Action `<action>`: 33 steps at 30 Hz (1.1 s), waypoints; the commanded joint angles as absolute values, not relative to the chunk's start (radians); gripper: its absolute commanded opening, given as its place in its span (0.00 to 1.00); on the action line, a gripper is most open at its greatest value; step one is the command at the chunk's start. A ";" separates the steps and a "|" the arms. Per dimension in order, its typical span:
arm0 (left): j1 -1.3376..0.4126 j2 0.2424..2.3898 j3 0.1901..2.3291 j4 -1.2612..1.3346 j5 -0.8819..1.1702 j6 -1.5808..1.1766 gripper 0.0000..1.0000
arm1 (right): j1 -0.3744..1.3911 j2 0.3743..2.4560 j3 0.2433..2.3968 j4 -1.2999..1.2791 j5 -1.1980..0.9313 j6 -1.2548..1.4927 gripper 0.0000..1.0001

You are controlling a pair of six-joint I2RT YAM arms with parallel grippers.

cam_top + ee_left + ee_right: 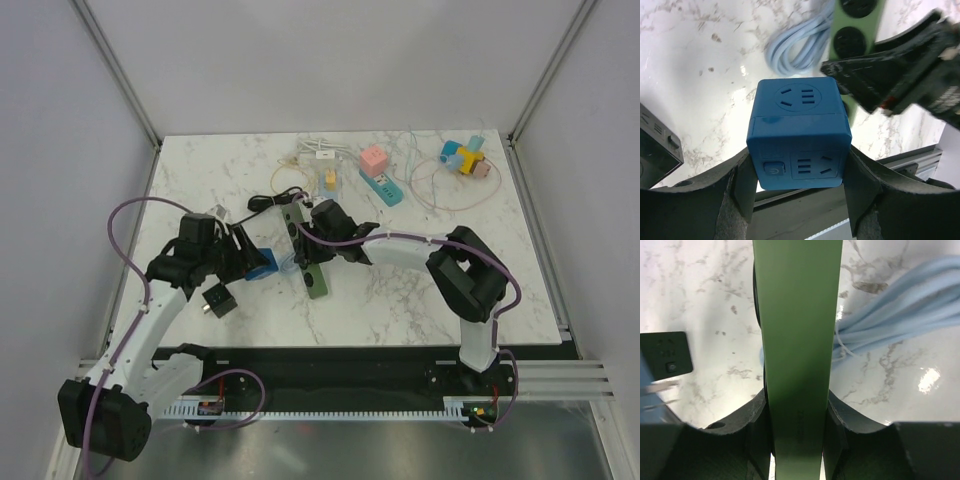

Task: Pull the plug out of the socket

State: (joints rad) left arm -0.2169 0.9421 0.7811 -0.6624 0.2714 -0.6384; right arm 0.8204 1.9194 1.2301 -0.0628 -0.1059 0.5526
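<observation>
Top external: left gripper (797, 192) clamps the blue cube plug (263, 264) in mid-wide jaws, just at 9 o'clock of the green socket strip (318, 283). Right gripper (797, 427) pinches the strip narrowly. Plug looks already free; next, probably release it, then the strip.

The top external camera looks steeply down from behind the arm bases over the whole marble table (200, 180), green power strip (317, 282) near its middle. The left wrist camera sits low and close, left of that strip (857, 20), facing it across the blue cube socket (797, 135). The right wrist camera looks along the strip (797, 340) from very near. All three views share it
</observation>
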 commanded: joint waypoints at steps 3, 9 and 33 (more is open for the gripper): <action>-0.219 0.937 0.707 -0.687 0.270 -0.661 0.02 | 0.802 1.864 1.406 0.018 -0.225 0.529 0.00; -0.219 0.897 0.634 -0.693 0.235 -0.750 0.13 | 0.793 2.000 1.624 0.038 -0.285 0.569 0.00; -0.213 0.882 0.607 -0.673 0.212 -0.787 0.75 | 0.871 2.712 2.424 0.109 -0.290 0.884 0.36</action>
